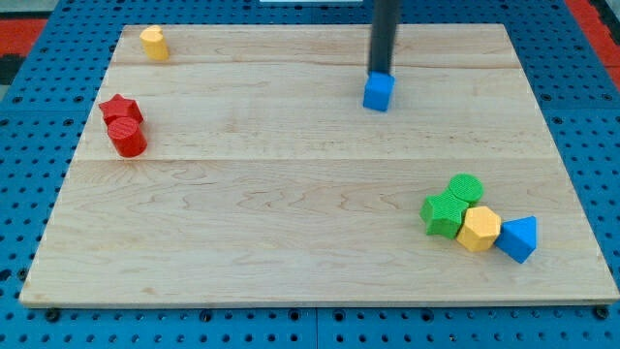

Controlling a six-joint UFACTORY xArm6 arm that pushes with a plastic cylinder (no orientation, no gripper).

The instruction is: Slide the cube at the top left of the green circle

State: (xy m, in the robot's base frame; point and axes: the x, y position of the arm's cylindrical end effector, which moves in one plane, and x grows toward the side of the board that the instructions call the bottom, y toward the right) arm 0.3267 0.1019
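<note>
- My tip (380,74), the plain rod end of a tool with nothing that could open or close, stood touching the top of the blue cube (378,92), by the bench's (291,194) top edge.
- The green circle (467,187) sat well apart at lower right, touching a green block (445,214) and a yellow hexagon (479,229).

Rod enters from the view's top, near vertical, dark, straight. My tip (380,72) sits low, just above the blue cube (378,93) in view, apparently touching its far edge.
</note>
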